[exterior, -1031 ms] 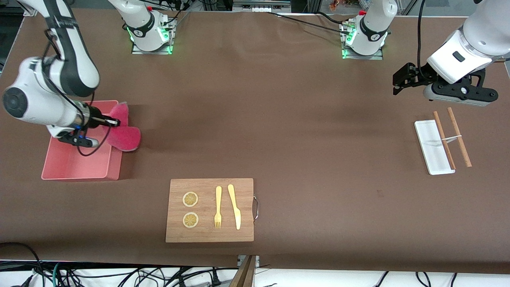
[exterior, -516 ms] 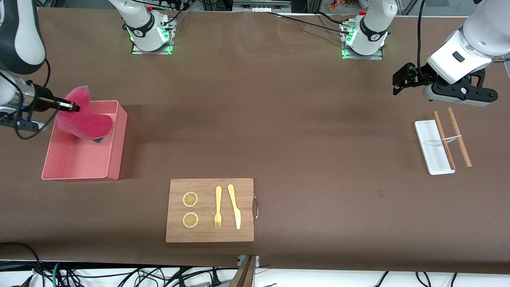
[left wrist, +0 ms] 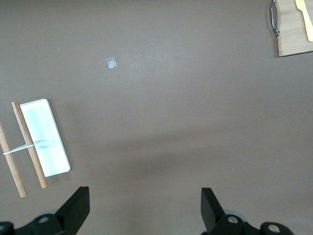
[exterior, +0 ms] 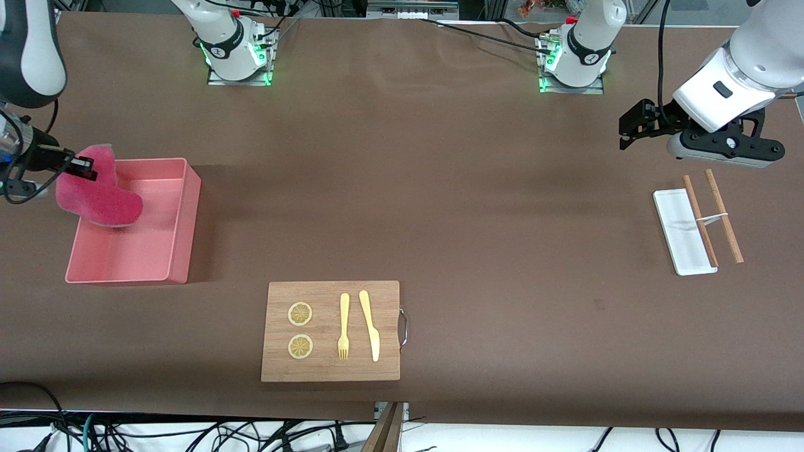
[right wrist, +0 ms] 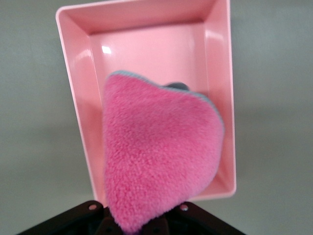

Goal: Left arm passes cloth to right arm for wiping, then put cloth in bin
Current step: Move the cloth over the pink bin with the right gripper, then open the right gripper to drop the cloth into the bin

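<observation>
My right gripper [exterior: 86, 167] is shut on the cloth [exterior: 97, 194], which hangs magenta face out over the bin's edge toward the right arm's end of the table. The bin [exterior: 151, 254] is a salmon-pink box, and its floor shows bare. In the right wrist view the cloth [right wrist: 156, 156] hangs over the open bin [right wrist: 219, 58], with a grey edge along its upper rim. My left gripper [exterior: 628, 129] is open and holds nothing, up over bare table near the white tray; its fingertips [left wrist: 78, 208] stand wide apart in the left wrist view.
A wooden board [exterior: 330, 370] with two lemon slices, a yellow fork and a yellow knife lies near the front edge. A small white tray [exterior: 675, 245] with two wooden sticks [exterior: 723, 216] across it lies at the left arm's end; the tray also shows in the left wrist view [left wrist: 46, 142].
My right gripper carried the cloth from beside the bin across it, toward the right arm's end of the table. The left arm has not moved.
</observation>
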`<action>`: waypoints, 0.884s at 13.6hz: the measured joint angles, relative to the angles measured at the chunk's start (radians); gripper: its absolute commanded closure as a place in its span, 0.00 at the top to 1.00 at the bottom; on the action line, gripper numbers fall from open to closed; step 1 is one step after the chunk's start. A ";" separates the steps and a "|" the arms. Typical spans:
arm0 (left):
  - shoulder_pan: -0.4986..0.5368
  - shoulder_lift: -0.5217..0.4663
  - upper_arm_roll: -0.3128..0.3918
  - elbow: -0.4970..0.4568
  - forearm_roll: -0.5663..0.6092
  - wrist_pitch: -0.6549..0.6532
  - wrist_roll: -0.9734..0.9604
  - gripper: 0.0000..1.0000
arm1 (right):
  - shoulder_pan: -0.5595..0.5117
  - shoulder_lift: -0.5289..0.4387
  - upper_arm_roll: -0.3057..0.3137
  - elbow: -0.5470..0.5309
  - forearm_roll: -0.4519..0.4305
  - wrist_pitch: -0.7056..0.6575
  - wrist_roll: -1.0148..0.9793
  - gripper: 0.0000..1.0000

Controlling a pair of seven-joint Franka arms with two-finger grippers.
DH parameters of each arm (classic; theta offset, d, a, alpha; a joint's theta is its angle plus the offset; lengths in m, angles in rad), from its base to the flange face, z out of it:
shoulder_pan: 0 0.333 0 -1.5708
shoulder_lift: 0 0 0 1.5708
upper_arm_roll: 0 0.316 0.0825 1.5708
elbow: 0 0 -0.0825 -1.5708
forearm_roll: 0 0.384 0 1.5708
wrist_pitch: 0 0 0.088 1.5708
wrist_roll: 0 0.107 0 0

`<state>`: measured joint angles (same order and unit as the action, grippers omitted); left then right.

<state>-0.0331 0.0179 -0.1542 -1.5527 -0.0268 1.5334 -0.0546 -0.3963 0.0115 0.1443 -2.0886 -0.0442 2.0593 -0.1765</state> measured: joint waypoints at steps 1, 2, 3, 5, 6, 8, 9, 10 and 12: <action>0.000 0.000 0.000 0.000 0.000 0.000 0.000 1.00 | 0.000 0.002 0.000 -0.017 0.000 0.032 -0.016 0.00; 0.000 0.000 0.000 0.000 0.000 0.000 0.000 1.00 | 0.000 0.006 0.002 -0.027 0.000 0.054 -0.026 0.00; 0.000 0.000 0.000 0.000 0.000 0.000 0.000 1.00 | 0.000 0.012 0.005 -0.032 0.000 0.073 -0.029 0.00; 0.000 0.000 0.000 0.000 0.000 0.000 0.000 1.00 | 0.001 0.032 0.009 -0.034 0.000 0.097 -0.030 0.04; 0.000 0.000 0.000 0.000 0.000 0.000 0.000 1.00 | 0.001 0.043 0.010 -0.034 -0.001 0.108 -0.030 0.24; 0.000 0.000 0.000 0.000 0.000 0.000 0.000 1.00 | 0.001 0.059 0.015 -0.034 -0.001 0.125 -0.030 0.52; 0.000 0.000 0.000 0.000 0.000 0.000 0.000 1.00 | 0.001 0.060 0.024 -0.033 -0.001 0.126 -0.030 0.84; 0.000 0.000 0.000 0.000 0.000 0.000 0.000 1.00 | 0.002 0.058 0.035 -0.031 -0.001 0.126 -0.030 1.00; 0.000 0.000 0.000 0.000 0.000 0.000 0.000 1.00 | 0.002 0.041 0.052 -0.027 -0.001 0.120 -0.029 1.00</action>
<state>-0.0330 0.0179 -0.1542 -1.5527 -0.0268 1.5334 -0.0546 -0.3939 0.0527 0.1967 -2.1158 -0.0448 2.1789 -0.2057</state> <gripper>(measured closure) 0.000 0.714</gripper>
